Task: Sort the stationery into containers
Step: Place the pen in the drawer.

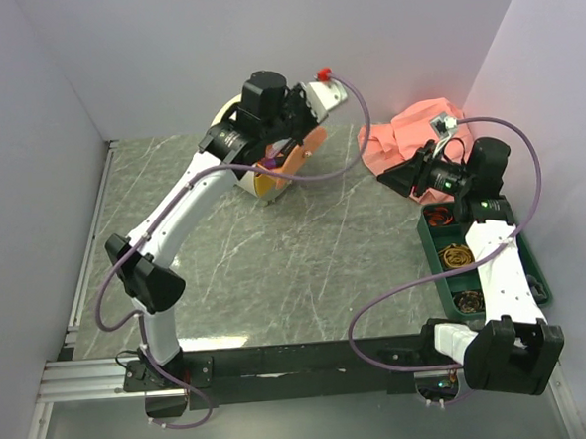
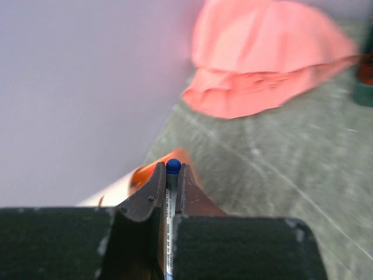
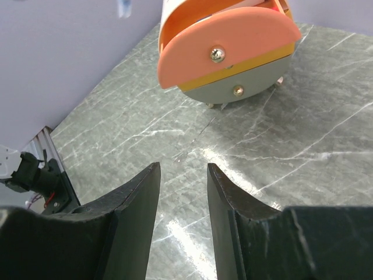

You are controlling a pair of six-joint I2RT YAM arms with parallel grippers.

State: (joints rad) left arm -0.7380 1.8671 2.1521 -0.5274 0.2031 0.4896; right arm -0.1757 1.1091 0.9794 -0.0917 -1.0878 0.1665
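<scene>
Blue-tipped pen (image 2: 173, 165) sits pinched in the closed left gripper (image 2: 172, 170) above the cabinet (image 1: 249, 178) near the table's (image 1: 277, 280) far edge; the right gripper (image 3: 182, 175) hangs half-spread and empty. Risk: released off-line, the pen could strike a rim and roll off, as the drawer opening appears hidden under the arm. Count: one pen, two drawers, namely peach drawer (image 3: 227, 49) and yellow drawer (image 3: 250, 71).

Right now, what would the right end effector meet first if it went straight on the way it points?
Most likely the peach-orange drawer, dead ahead of the open right end effector; only marble tabletop shows between, though depth is hard to judge.
</scene>
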